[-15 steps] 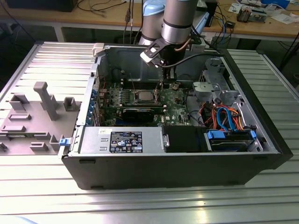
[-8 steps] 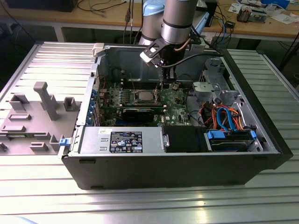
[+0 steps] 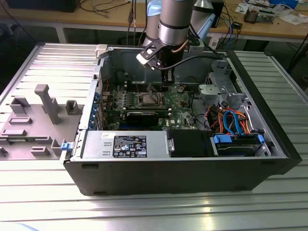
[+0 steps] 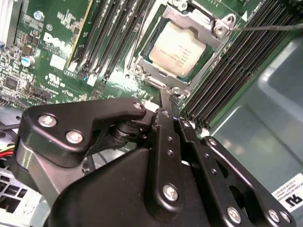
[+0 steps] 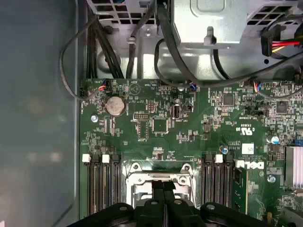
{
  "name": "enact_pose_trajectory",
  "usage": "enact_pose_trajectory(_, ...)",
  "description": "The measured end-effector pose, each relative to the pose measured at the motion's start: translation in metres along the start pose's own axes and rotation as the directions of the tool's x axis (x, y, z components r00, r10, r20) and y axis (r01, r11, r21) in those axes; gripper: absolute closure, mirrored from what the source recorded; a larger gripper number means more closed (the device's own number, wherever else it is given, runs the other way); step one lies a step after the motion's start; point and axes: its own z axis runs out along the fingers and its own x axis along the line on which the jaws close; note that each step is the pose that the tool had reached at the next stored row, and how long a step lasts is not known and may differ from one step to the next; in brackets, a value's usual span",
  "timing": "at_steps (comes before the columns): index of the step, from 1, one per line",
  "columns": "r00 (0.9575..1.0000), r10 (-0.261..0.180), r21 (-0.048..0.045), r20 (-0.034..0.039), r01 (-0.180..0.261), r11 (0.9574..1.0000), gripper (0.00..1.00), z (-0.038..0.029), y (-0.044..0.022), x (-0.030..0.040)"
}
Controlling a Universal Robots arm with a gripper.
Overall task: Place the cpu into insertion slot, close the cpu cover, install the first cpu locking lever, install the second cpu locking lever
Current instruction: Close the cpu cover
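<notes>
Pincer (image 4: 166,97) is seen w/ fingers pressed together, nothing held, tips just short of the socket edge. Cpu (image 4: 179,47) is seated in the insertion slot (image 3: 141,100) right ahead of the tips. Cpu cover (image 4: 191,18) is laid flat over its rim, prob. so the chip is clamped. Room is pinched by memory slots (image 4: 109,33) flanking both sides. More clearance is left above.

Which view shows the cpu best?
The second wrist view: the cpu shows plainly inside the cpu cover. The exterior view shows it far off; in the first wrist view the gripper hides most of it.
</notes>
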Motion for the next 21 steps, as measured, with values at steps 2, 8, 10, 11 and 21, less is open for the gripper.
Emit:
enact_pose_trajectory(2,1.0000,0.000,0.0065,0.0000,0.000,1.0000,0.89,0.0076,-0.0071,-0.0002)
enact_pose_trajectory(8,1.0000,-0.005,0.0083,0.0000,0.005,1.0000,0.89,0.0189,-0.0293,-0.0001)
enact_pose_trajectory(10,0.9998,-0.022,0.0084,0.0000,0.022,0.9997,0.89,0.0215,-0.0309,-0.0001)
enact_pose_trajectory(11,0.9995,-0.033,0.0085,0.0000,0.033,0.9994,0.89,0.0225,-0.0313,-0.0001)
enact_pose_trajectory(21,0.9989,-0.047,0.0087,0.0000,0.047,0.9988,0.89,0.0287,-0.0555,0.0000)
